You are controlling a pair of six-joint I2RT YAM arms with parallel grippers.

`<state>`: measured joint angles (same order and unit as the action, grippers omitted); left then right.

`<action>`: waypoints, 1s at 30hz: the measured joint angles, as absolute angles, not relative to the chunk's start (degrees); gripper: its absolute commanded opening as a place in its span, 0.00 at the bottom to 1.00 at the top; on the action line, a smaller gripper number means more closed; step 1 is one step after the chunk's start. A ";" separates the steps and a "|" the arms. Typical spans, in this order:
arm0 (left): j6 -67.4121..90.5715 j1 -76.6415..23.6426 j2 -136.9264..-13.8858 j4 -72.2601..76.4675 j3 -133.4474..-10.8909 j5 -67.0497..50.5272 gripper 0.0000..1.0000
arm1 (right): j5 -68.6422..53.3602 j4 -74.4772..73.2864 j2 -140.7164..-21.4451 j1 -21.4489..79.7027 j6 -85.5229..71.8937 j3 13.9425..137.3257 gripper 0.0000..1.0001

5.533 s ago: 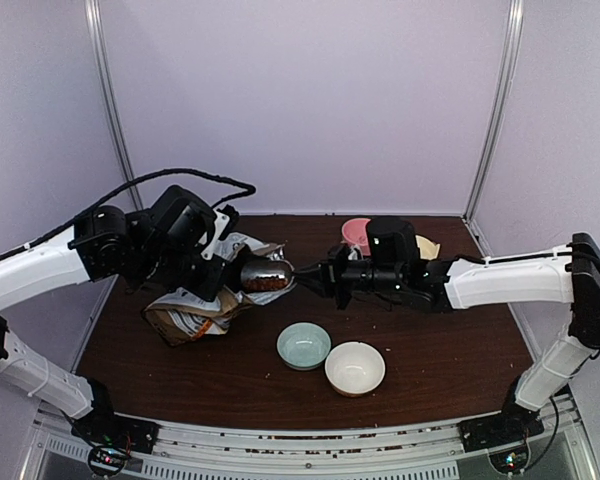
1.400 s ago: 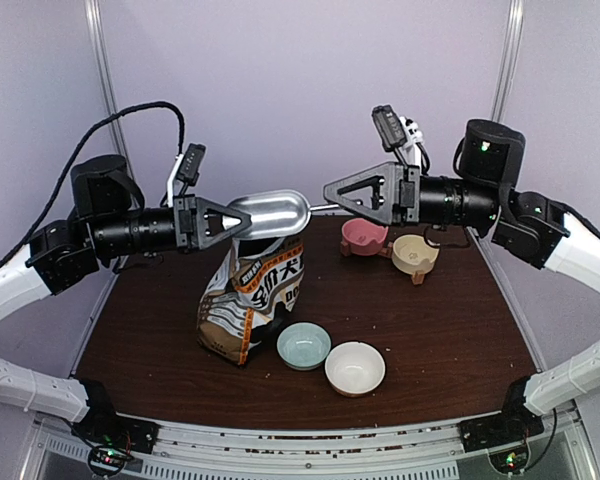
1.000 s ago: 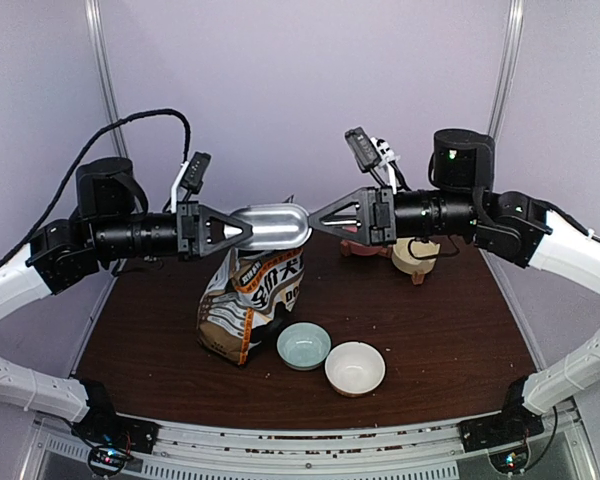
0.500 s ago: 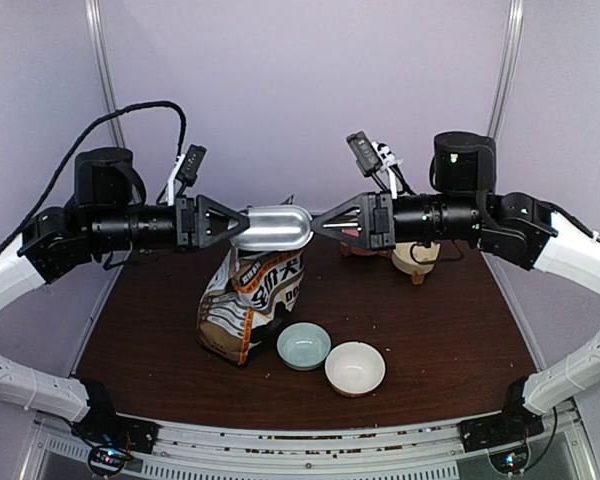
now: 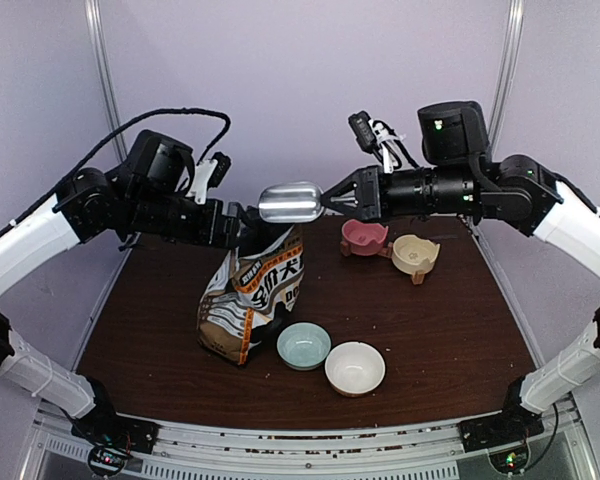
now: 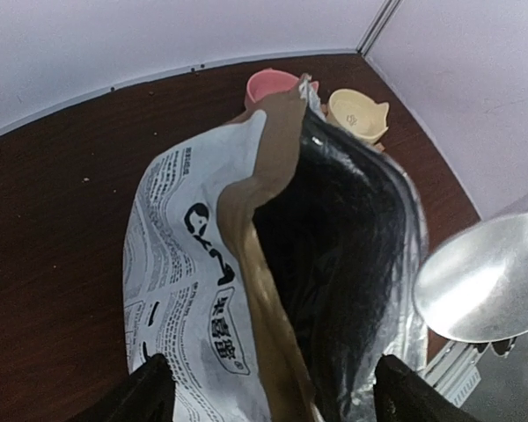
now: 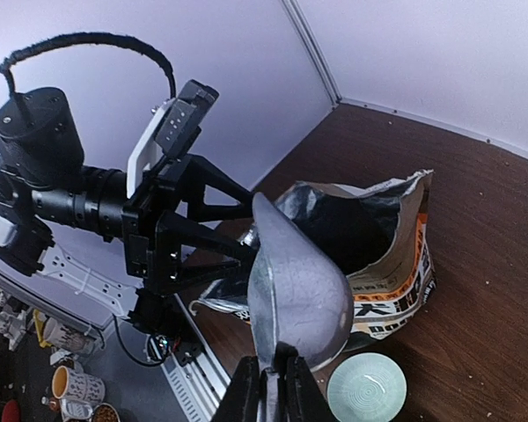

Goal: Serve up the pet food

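The scoop (image 5: 292,201) is being pinched by its handle in the right gripper (image 7: 268,380), long axis in line with the fingers, bowl pointing away. The left gripper (image 6: 277,396) is being held spread, the open bag (image 6: 202,290) just beyond its fingers. The pet food is being hidden from view.

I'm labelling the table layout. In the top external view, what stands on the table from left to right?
Dog-food bag → pale green bowl → white bowl → cream bowl. The pink bowl is left out: it overlaps the white one sideways.
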<state>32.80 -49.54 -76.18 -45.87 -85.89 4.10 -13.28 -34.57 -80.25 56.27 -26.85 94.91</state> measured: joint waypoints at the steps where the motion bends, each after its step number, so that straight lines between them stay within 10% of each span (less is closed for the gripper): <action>1: 32.32 -49.54 -77.06 -46.59 -86.04 4.49 0.67 | -12.67 -36.38 -81.47 56.40 -26.26 96.16 0.00; 7: 29.93 -49.56 -79.81 -47.81 -87.00 5.61 0.00 | -8.38 -46.39 -90.87 57.34 -23.14 105.25 0.00; 15: 26.89 -51.90 -81.47 -42.19 -85.49 2.55 0.00 | 0.40 -57.45 -104.86 58.13 -20.82 116.20 0.00; 24: 27.29 -55.46 -80.44 -34.87 -79.57 5.56 0.80 | 2.96 -61.12 -118.54 56.23 -21.02 117.49 0.00; 30: 36.80 -50.30 -70.28 -27.92 -63.00 9.17 0.81 | -0.71 -58.78 -119.96 55.61 -20.82 117.47 0.00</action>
